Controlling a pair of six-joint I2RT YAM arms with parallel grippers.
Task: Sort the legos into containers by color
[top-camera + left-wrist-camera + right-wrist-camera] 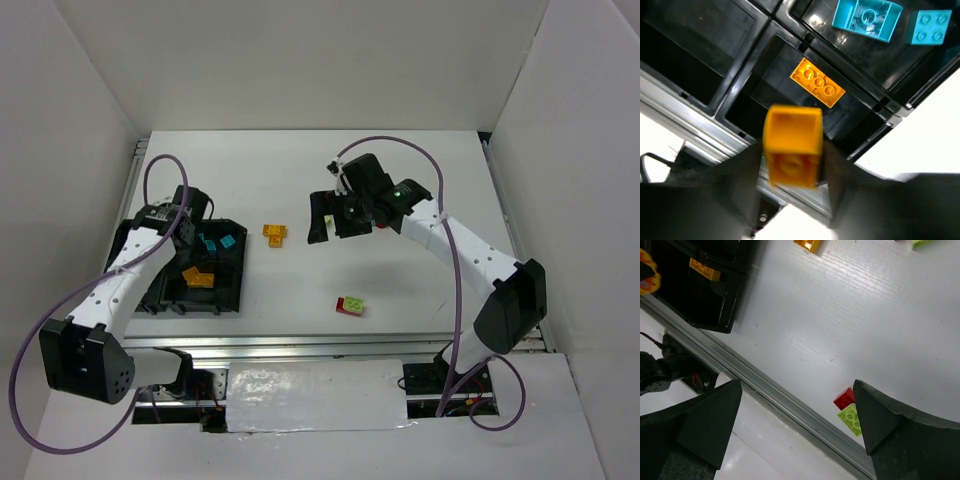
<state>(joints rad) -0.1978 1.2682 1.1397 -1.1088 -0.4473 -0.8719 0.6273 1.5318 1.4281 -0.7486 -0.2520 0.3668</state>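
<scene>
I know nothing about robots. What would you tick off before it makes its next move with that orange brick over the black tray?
1. The square orange brick sits between the fingers of the left gripper: ok.
2. Gripped or being let go: cannot tell; it is blurred.
3. The compartment below matches: ok; a flat orange brick lies in it.
4. The cyan bricks are kept apart: ok; they lie in the neighbouring compartment.
5. The right gripper is free: ok; open and empty.
6. Everything sorted: not ok; a loose orange piece and a red-and-green brick lie on the table.
</scene>
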